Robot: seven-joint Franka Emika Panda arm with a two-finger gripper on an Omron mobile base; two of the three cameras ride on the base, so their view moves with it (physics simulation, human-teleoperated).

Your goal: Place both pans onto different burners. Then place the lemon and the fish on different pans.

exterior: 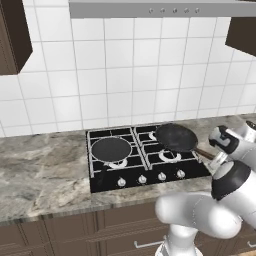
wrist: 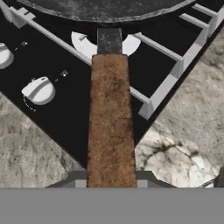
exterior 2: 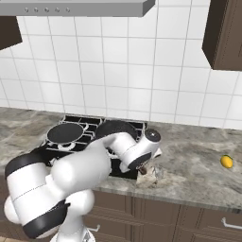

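On the left, one pan [exterior: 111,148] already sits on the front-left burner; the second pan [exterior: 175,137] hangs over the right-hand burners [exterior: 169,156], my pincer [wrist: 111,186] clamped on its brown handle [wrist: 110,118]. I judge I should lower it level, centred on one ring, before letting go; the lemon [exterior 2: 227,161] waits far right on the surface [exterior 2: 198,165]

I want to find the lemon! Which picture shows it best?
The right base view: the lemon sits in plain sight on the counter, far right, well away from the cooktop. I can't spot it in the other two views.
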